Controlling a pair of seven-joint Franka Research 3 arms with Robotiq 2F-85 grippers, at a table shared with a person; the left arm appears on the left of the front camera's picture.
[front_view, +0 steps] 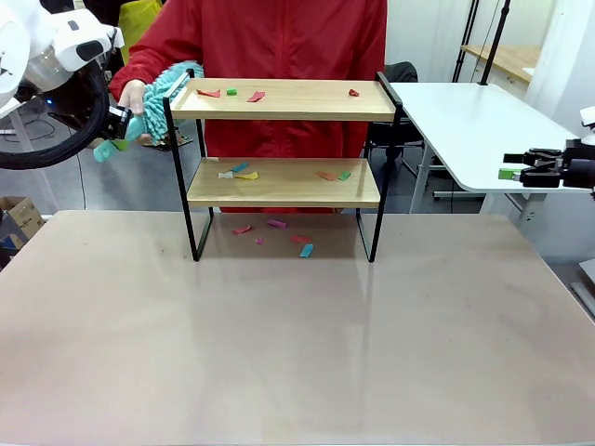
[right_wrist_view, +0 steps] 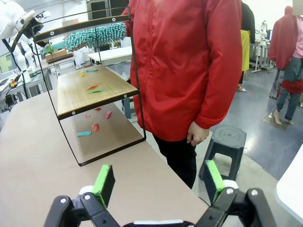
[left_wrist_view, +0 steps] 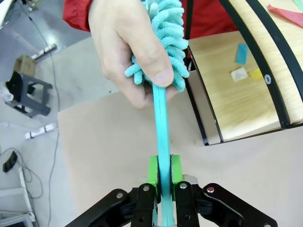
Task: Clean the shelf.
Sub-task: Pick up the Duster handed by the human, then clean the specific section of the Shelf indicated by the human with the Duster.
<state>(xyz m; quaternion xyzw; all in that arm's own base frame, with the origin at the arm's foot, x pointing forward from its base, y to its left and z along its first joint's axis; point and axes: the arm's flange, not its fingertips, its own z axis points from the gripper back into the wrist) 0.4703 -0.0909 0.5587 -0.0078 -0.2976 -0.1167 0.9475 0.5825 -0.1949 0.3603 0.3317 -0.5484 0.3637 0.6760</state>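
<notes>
Beside left jaws, shelf (front_view: pixel 297 100), seemingly apart, duster (left_wrist_view: pixel 162 118) clamped

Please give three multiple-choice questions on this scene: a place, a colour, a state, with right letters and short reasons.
1. Where is the duster? A. beside the top board of the shelf B. on its lower board C. under it
2. The duster's colour? A. red B. teal C. yellow
3. The left pincer is A. open B. shut on the duster's handle C. shut on nothing
1 A: a person's hand holds it there. 2 B: its fluff is teal. 3 B: green pads clamp the handle.
</notes>
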